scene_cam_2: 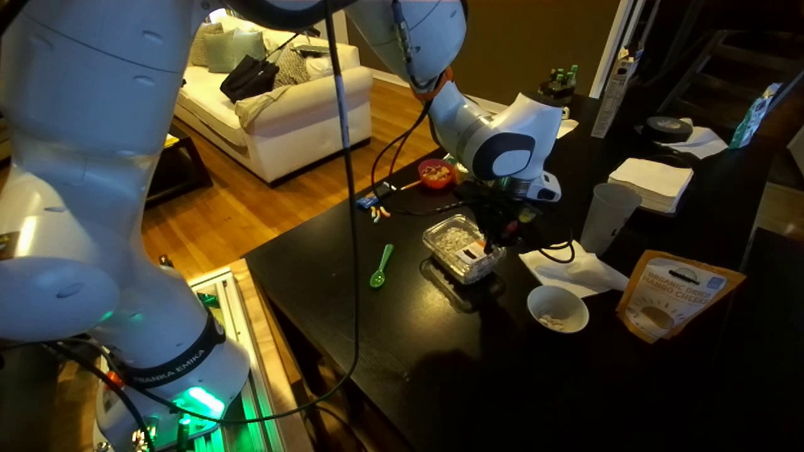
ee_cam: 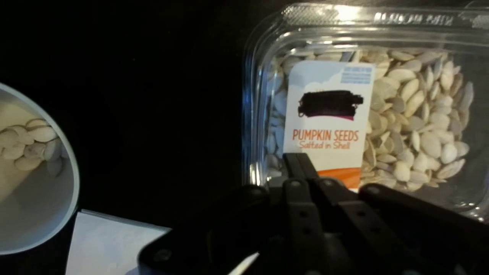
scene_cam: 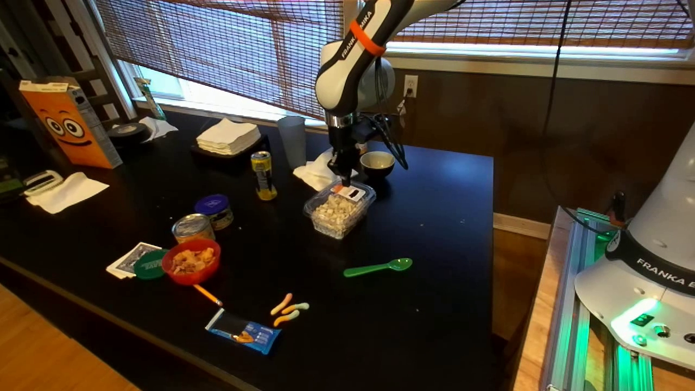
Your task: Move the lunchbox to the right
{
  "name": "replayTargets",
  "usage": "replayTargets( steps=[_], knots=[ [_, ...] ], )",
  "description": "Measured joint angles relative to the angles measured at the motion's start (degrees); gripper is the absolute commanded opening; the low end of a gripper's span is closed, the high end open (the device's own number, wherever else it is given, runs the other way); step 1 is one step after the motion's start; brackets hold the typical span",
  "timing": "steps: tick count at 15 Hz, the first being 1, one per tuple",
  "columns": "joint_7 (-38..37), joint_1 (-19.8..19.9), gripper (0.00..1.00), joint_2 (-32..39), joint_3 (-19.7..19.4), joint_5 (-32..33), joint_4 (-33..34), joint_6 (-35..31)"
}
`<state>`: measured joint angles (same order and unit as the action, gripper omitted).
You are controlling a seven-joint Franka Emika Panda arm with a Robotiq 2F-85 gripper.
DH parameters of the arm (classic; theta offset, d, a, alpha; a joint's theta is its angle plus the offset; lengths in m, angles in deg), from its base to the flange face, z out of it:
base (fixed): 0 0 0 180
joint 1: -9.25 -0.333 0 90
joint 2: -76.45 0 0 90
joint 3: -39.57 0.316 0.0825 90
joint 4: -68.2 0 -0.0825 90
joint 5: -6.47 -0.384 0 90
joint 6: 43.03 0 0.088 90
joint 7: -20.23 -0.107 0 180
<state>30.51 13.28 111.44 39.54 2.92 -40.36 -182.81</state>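
Observation:
The lunchbox (scene_cam: 336, 214) is a clear plastic rectangular container with whitish seeds inside and a white and orange label on its lid. It sits on the black table in both exterior views (scene_cam_2: 461, 245). In the wrist view the lunchbox (ee_cam: 416, 114) fills the right side, its label reading "Pumpkin Seeds". My gripper (ee_cam: 295, 155) is shut, its fingertips together with nothing visible between them. In the exterior views the gripper (scene_cam: 346, 182) (scene_cam_2: 488, 250) points down at the label end of the lid, just inside the rim. Whether the tips touch the lid I cannot tell.
A bowl (scene_cam_2: 568, 300) with some seeds and a white napkin (scene_cam_2: 568, 273) lie close to the lunchbox's label end. A mango pouch (scene_cam_2: 678, 295) stands beyond them. A green spoon (scene_cam: 378, 267), a yellow can (scene_cam: 264, 176) and a tall cup (scene_cam: 293, 141) are around it.

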Motion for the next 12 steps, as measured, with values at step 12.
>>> replayTargets(
  steps=[12],
  knots=[
    [-1.0, -0.7, 0.0, 0.7, -0.1, 0.3, 0.1, 0.0]
  ],
)
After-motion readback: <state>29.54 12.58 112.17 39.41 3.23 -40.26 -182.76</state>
